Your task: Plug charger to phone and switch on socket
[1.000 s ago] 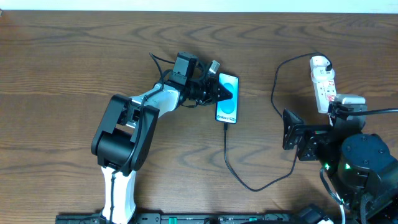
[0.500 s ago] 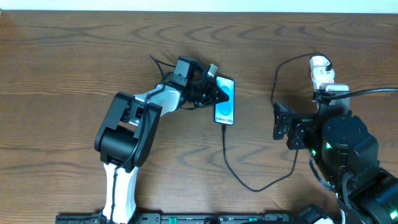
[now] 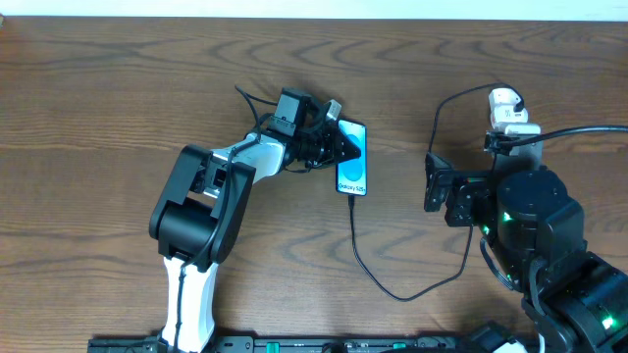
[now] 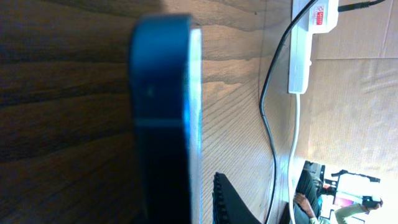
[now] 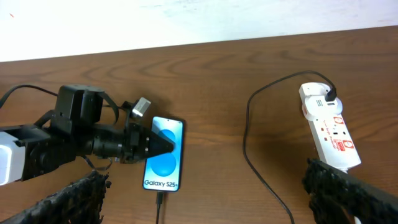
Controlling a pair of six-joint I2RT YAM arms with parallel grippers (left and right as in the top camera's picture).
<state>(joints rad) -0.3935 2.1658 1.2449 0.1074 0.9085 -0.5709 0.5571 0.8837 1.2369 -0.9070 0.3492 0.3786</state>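
Right arm [image 3: 530, 211] moved over power strip [image 5: 329, 130], jaws apart; left jaws unreadable; we'd pinch the slick, rigid phone [image 3: 355, 172] by its long edges.

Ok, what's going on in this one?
The left gripper sits at the left edge of the phone, which lies screen-up; whether it grips is unclear. The charger cable already reaches the phone's bottom end and looks plugged in. The right gripper, wide open, hangs by the near end of the socket.

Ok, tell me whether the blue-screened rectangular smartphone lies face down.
No, the smartphone shows its blue screen and Galaxy lettering facing up.
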